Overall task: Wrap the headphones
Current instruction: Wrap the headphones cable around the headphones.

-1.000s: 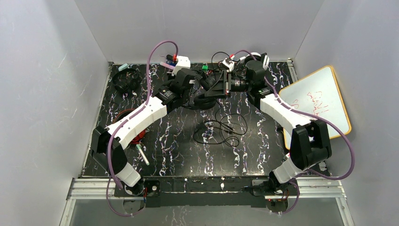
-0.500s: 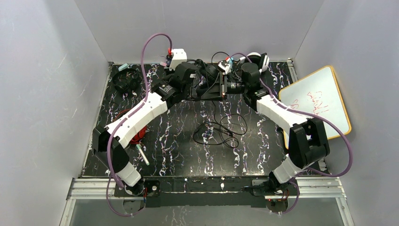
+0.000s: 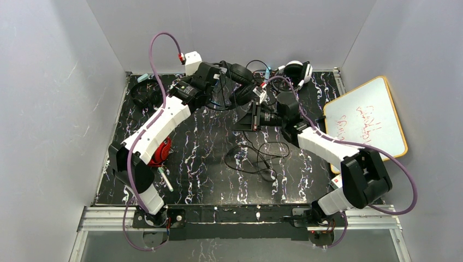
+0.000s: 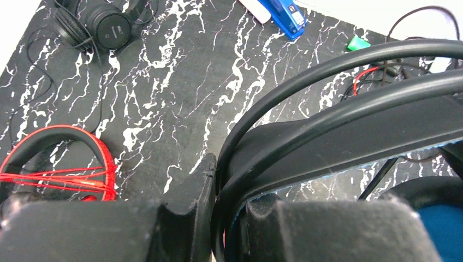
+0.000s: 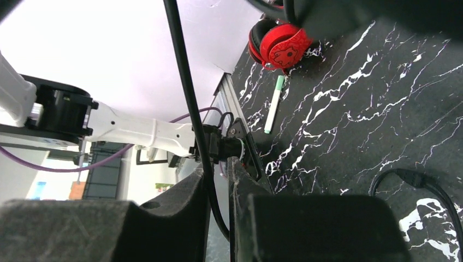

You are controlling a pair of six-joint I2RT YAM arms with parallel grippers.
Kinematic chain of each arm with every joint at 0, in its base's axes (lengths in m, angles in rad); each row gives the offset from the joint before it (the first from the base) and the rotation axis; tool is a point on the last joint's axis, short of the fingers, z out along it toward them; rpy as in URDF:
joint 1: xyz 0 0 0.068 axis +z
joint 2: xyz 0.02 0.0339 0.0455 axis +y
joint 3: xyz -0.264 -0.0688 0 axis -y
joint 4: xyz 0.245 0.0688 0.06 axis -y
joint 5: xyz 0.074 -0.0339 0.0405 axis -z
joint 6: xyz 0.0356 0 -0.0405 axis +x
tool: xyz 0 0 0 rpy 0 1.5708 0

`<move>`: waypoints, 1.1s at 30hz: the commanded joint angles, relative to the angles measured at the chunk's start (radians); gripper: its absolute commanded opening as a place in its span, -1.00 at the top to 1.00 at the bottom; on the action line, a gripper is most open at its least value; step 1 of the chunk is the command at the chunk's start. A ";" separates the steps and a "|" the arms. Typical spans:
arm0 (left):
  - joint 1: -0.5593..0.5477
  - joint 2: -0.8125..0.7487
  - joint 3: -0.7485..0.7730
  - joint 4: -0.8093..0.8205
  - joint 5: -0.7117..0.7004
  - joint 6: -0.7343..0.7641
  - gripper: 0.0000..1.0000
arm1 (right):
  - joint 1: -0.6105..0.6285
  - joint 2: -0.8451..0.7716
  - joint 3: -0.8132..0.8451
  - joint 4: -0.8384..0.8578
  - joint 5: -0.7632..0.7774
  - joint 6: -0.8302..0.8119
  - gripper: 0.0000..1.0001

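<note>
The black headphones with a blue-lined headband (image 4: pixel 349 109) hang above the back of the table (image 3: pixel 240 82). My left gripper (image 4: pixel 229 196) is shut on the headband, seen from above at the gripper (image 3: pixel 221 82). Their thin black cable (image 5: pixel 185 82) runs down between the fingers of my right gripper (image 5: pixel 218 185), which are closed narrowly on it. That gripper (image 3: pixel 254 116) sits just in front of the headphones. The rest of the cable lies in loose loops (image 3: pixel 256 155) on the table. The red headphones (image 3: pixel 160 152) lie at the left, the all-black pair (image 3: pixel 144 93) at the back left.
White headphones (image 3: pixel 297 70) rest at the back right. A whiteboard (image 3: pixel 366 117) leans off the table's right edge. A green-tipped marker (image 3: pixel 165 179) lies near the red pair. A blue object (image 4: pixel 281 13) and a small green piece (image 4: pixel 357 42) sit by the back wall.
My left gripper has turned the headphones while staying nearly in place. My right gripper has drawn nearer and lower along the cable, so the two have moved apart.
</note>
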 commanded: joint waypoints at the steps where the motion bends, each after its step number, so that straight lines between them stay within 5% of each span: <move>1: 0.015 -0.029 0.064 0.063 -0.008 -0.115 1.00 | 0.035 -0.068 -0.058 0.096 0.074 -0.076 0.54; 10: 0.058 0.000 0.146 0.013 0.149 -0.149 1.00 | 0.073 -0.065 -0.157 0.150 0.147 -0.204 0.54; 26: 0.092 -0.025 0.206 -0.039 0.266 -0.159 1.00 | 0.075 -0.015 -0.312 0.302 0.189 -0.188 0.61; 33: 0.104 -0.029 0.206 -0.034 0.337 -0.145 1.00 | 0.075 -0.050 -0.342 0.324 0.188 -0.199 0.32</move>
